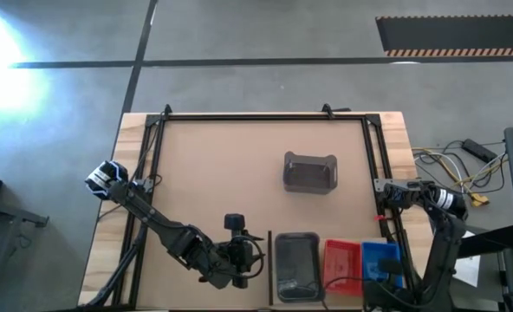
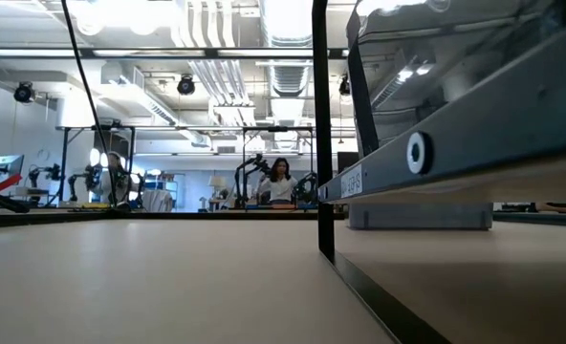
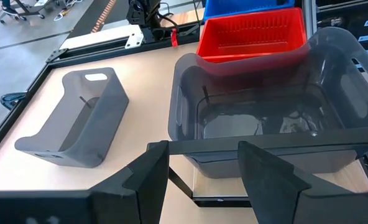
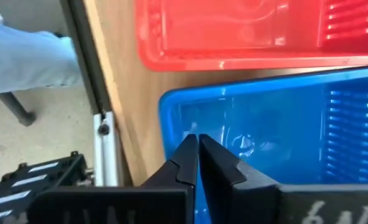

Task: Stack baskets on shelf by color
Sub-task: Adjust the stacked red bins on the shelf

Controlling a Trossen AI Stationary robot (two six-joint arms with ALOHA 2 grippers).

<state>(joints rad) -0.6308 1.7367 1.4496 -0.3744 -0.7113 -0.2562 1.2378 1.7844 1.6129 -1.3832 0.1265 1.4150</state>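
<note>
Step in hand, by my reading: getting the second grey basket onto the first, since red and blue already sit in place.

At the lower middle of the high view, the left gripper [image 3: 202, 152] hovers with its fingers spread and nothing between them, just beside the near wall of the grey basket on the shelf [image 1: 297, 264]. The loose grey basket [image 1: 310, 172] stands upright near the centre of the frame, well apart from the shelf [image 2: 474, 287].

To do this well, I would take the loose one by a long rim, keep it upright while carrying it, and lower it squarely so it nests rather than jams (the walls look slick and could slip in a shallow pinch).

Further right stand the red basket [image 1: 341, 260] and the blue basket [image 1: 379, 260], side by side. At the lower right, the right gripper [image 4: 197, 140] is clenched on nothing, poised over the blue one.

Count: two grey, one red, one blue visible, four in all (any nested inside another I cannot tell).
</note>
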